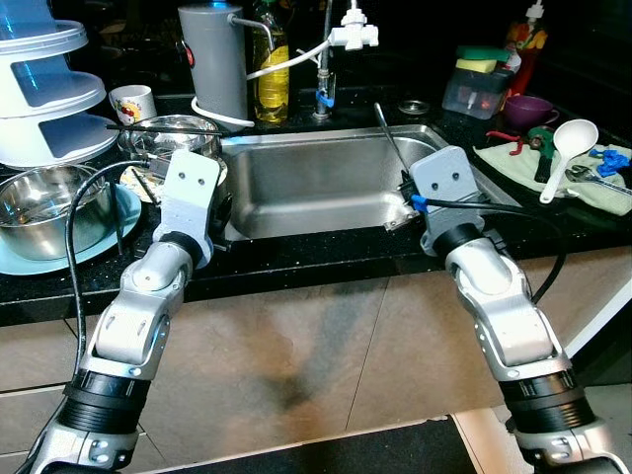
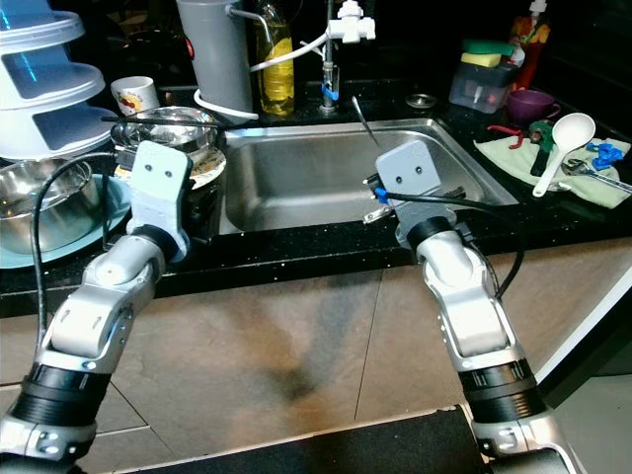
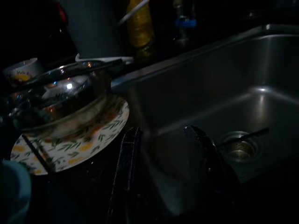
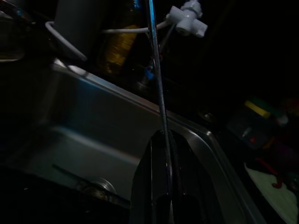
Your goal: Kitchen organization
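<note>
Two grippers worked at the sink (image 1: 296,188): the right gripper (image 4: 161,154) clenched a thin metal utensil (image 4: 156,70), lifted above the basin, while the left gripper (image 3: 163,158) hung released beside the floral plate (image 3: 93,140).

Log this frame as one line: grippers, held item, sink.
right gripper: shut on thin metal utensil, over sink | left gripper: open, at sink's left edge by plate | sink: another utensil near drain

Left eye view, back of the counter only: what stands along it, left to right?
White cup → grey canister → oil bottle → tap → clear box with a sponge on it → purple cup.
</note>
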Motion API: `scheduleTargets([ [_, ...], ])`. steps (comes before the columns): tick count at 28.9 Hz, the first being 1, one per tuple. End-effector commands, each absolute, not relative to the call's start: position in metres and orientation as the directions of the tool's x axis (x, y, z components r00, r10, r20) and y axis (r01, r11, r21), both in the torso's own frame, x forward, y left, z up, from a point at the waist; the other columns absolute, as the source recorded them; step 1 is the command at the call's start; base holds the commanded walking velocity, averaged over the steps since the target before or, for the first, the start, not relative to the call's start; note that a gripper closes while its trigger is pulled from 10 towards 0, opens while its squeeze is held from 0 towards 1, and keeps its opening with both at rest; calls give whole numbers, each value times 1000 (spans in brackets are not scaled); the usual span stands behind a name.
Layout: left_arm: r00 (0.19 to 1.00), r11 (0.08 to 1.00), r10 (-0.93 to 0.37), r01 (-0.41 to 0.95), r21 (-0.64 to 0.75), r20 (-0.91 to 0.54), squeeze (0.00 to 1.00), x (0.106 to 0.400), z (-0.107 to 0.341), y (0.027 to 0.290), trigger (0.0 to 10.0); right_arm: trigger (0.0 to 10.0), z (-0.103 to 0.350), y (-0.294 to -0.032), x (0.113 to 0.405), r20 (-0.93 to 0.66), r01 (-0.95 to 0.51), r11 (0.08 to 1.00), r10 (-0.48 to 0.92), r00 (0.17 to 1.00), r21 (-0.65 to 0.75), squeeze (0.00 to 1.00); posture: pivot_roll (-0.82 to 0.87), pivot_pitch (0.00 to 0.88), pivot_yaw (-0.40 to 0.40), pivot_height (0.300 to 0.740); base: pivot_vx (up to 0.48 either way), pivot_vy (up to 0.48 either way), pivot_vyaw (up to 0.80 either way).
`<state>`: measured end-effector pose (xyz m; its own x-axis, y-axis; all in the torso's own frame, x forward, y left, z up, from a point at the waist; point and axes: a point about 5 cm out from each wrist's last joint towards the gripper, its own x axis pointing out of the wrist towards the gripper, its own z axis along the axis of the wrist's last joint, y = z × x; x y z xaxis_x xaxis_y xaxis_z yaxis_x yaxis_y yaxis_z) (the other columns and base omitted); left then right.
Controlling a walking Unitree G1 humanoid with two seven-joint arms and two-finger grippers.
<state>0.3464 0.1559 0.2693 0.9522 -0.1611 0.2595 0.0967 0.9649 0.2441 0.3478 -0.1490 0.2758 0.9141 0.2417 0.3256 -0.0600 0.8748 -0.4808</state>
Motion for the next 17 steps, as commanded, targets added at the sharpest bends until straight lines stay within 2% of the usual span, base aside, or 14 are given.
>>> scheduleTargets([
  [1,953,964,-161,96,250,258,0,348,268,153,10000,10000,275,-146,347,335,-62,870,253,908,-490,0,-68,107,-28,740,0,0,0],
  [17,947,965,-179,117,233,266,0,346,269,151,10000,10000,268,-141,349,310,-89,860,275,910,-502,0,-68,109,-28,740,283,0,0],
])
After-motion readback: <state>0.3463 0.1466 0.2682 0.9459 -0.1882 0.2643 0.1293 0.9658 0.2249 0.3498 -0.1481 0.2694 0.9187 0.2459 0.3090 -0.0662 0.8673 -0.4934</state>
